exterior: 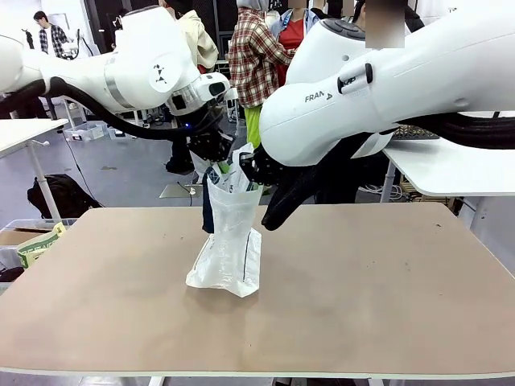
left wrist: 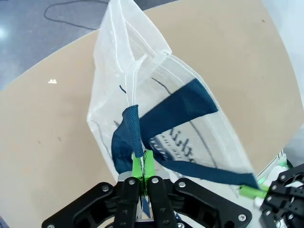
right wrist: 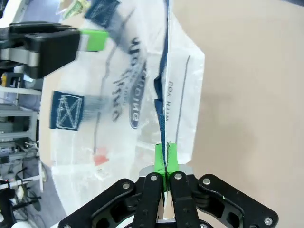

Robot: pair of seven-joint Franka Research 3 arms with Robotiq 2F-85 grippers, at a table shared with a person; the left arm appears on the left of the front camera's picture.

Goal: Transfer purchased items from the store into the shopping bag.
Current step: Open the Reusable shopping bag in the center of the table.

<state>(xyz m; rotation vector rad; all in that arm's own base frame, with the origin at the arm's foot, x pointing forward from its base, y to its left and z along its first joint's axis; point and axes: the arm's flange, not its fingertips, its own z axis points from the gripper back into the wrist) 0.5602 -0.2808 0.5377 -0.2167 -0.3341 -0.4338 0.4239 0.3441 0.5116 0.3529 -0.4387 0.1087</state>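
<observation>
The shopping bag, translucent white with black lettering, stands upright on the tan table, left of the middle. My left gripper is at the bag's top from the left. In the left wrist view it is shut on a dark navy strap handle. My right gripper meets the top from the right. In the right wrist view it is shut on a thin navy strap at the edge of the bag. The store is out of view. I cannot make out the purchased items.
Several people stand beyond the table's far edge. White tables flank it at left and right. A bin with a yellowish pack sits low at the left edge. The table's right half and front are bare.
</observation>
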